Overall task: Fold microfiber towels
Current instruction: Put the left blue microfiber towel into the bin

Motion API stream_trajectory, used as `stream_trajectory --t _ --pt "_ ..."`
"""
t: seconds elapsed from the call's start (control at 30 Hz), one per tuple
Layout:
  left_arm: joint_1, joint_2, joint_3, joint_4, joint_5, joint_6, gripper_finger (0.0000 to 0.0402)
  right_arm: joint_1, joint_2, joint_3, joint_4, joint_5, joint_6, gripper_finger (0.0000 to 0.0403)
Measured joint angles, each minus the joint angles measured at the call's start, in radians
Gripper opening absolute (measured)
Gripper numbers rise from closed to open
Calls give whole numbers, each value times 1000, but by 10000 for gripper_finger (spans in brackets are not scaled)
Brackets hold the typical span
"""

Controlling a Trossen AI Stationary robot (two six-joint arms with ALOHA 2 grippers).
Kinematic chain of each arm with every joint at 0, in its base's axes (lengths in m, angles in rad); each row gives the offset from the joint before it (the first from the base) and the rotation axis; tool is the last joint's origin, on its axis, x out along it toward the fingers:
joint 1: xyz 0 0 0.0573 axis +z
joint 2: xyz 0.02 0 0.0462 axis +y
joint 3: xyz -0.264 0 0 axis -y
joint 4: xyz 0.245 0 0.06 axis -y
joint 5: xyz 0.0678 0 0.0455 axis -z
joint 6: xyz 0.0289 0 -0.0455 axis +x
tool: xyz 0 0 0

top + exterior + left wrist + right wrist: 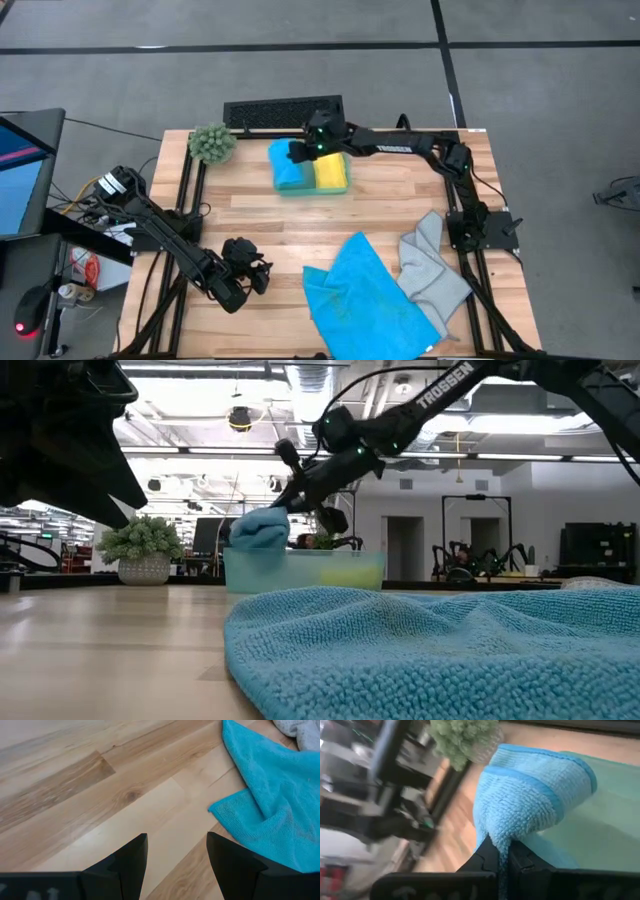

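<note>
Bench (250, 215), light wood, seen whole only from the high view.

Tray (312, 189), translucent teal-green, at the far middle of the bench. Contents: one folded blue towel (290, 168) in its left half, one folded yellow towel (332, 172) in its right half. The low view shows the tray wall (300, 572) side-on, the blue towel (258, 530) bulging above the rim and the yellow one only as a pale glow through the plastic.

Right claw (297, 152): over the tray's left half, fingers together, clamped on a pinch of the folded blue towel. Only the right wrist view shows this grip close up: fabric (530, 795) bunched between the two dark fingertips (487, 855).

Left claw (262, 272): near the front left of the bench, fingers apart, holding nothing; the left wrist view shows bare wood between its fingers (131, 857).

Second blue towel (365, 295), spread loose at front right; its corner (265, 805) appears in the left wrist view. Grey towel (432, 262), crumpled, just beside it and touching its right edge.

Green plant ball (211, 143), far left corner.
</note>
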Motion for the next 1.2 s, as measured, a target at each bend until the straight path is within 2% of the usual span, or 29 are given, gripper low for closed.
stream_trajectory --t 0.1,0.43,0.63,0.87,1.2 --pt "0 0 0 0 10 -1 196 8 0 80 -187 55 -95 19" --pt "0 0 0 0 14 -2 197 22 -2 244 -607 254 -261 18" --pt "0 0 0 0 12 16 196 19 0 247 -515 203 -191 19" --pt "-25 0 0 -1 13 23 197 14 48 247 -339 99 -35 23" --pt "-72 0 0 -1 -29 0 197 -4 129 247 -323 106 34 31"
